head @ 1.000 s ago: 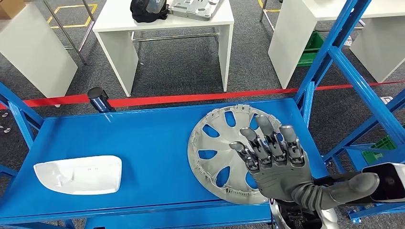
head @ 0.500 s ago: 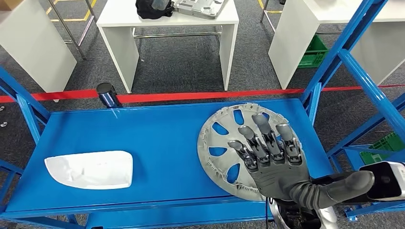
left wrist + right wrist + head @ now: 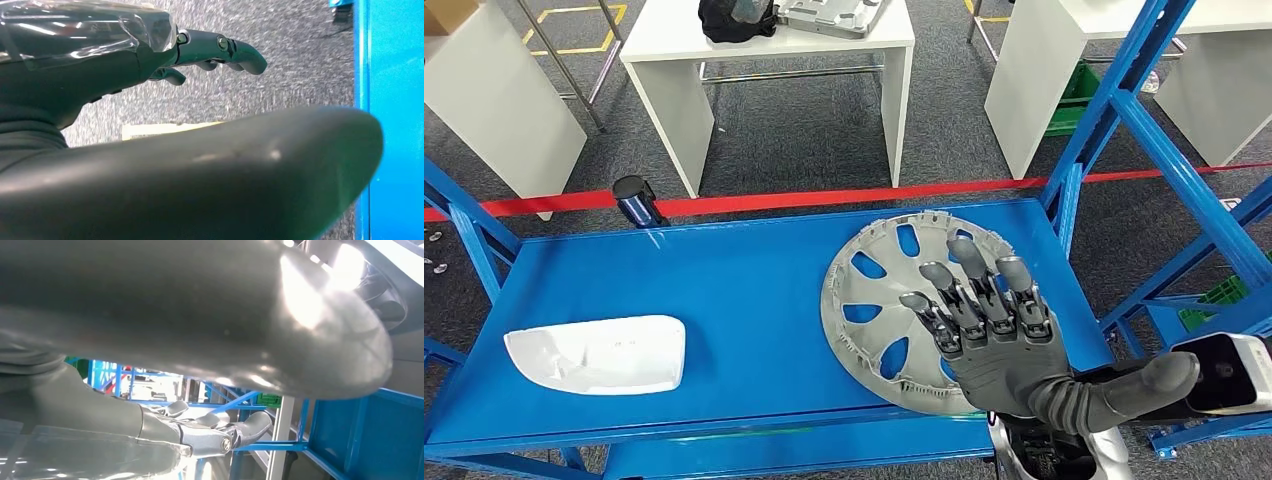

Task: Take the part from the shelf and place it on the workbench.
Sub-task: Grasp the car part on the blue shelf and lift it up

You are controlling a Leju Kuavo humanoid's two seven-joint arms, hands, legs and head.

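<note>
Head view gives me the clearest read: my right hand hangs over the silver wheel cover, palm up, fingers spread and straight, holding nothing. The fingertips sit above the spokes and cut-outs toward the cover's middle, while the heel of the hand lies over its near rim. I cannot tell whether the hand touches the cover or floats just above it. I judge this flat, splayed pose is not yet a set-up for pressing on or curling over the rim, and a wide thin disc offers no handle.

The cover lies flat on the blue shelf, so the part has not been lifted. Well off to the thumbless side of my fingers, at the far left of the shelf, rests a white mirror housing, lying hollow side up. Beyond the fingertips, past a red floor line, stands a white table, my likely workbench.

Left wrist view shows my left hand over grey carpet beside the shelf edge, fingers loosely curled around nothing.

I read no brand, label or lettering anywhere; faint marks on the housing are too small.
</note>
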